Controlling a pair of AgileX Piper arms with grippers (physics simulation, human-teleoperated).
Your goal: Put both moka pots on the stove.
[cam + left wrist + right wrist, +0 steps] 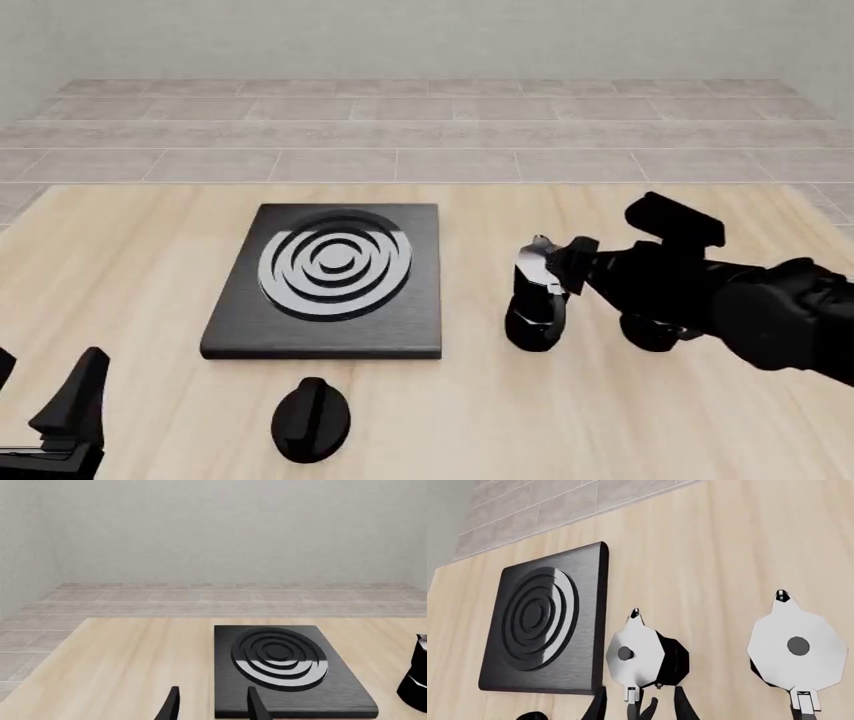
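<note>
The stove (327,285), a flat black slab with silver rings, lies left of the table's middle. One moka pot (535,305) stands upright on the table just right of it. A second moka pot (653,333) stands further right, mostly hidden by my right arm. In the right wrist view both show from above: the nearer pot (644,655) and the other pot (797,647). My right gripper (640,707) is open, its fingers on either side of the nearer pot's handle. My left gripper (47,400) is open and empty at the near left, short of the stove (287,672).
A black oval knob (311,418) lies on the table in front of the stove. The table's left edge (47,665) runs close to my left gripper. Beyond the table is a tiled floor and a grey wall.
</note>
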